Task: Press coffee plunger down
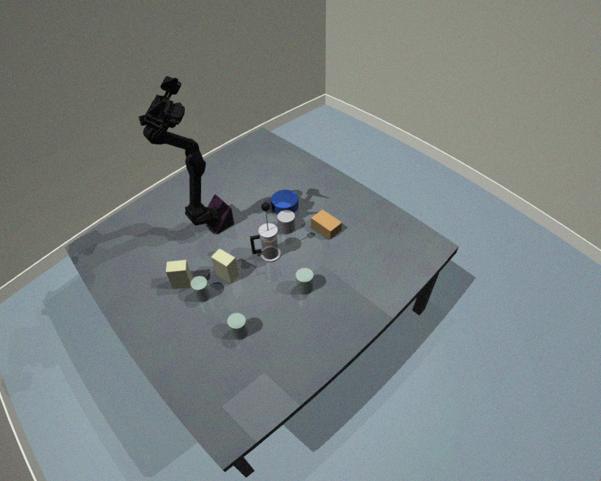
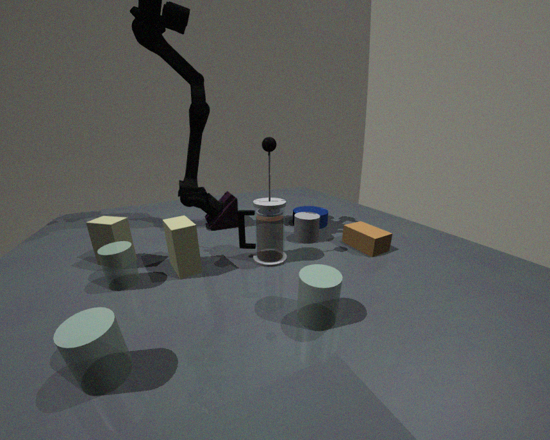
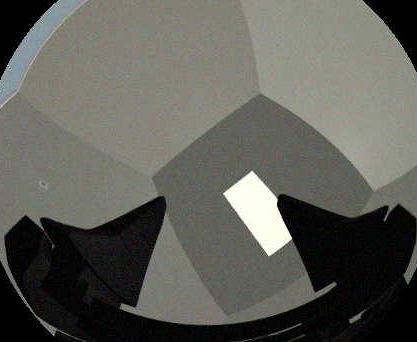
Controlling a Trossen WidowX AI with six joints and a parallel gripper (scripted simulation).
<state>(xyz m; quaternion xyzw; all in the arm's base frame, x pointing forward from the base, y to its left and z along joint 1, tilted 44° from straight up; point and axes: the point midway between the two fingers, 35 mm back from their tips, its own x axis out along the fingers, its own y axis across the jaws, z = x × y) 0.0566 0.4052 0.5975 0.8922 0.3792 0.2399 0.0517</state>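
We see our gripper [image 3: 220, 226] spread wide and holding nothing, high above the far-left table [image 1: 342, 248]; the coffee press [image 1: 268, 243] stands upright, plunger [image 2: 268, 144] raised.

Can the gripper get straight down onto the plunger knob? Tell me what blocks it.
Probably yes. The plunger knob stands raised above the coffee press, with open space over it. The open gripper is high near the base, pointing up, so the arm must swing over first.
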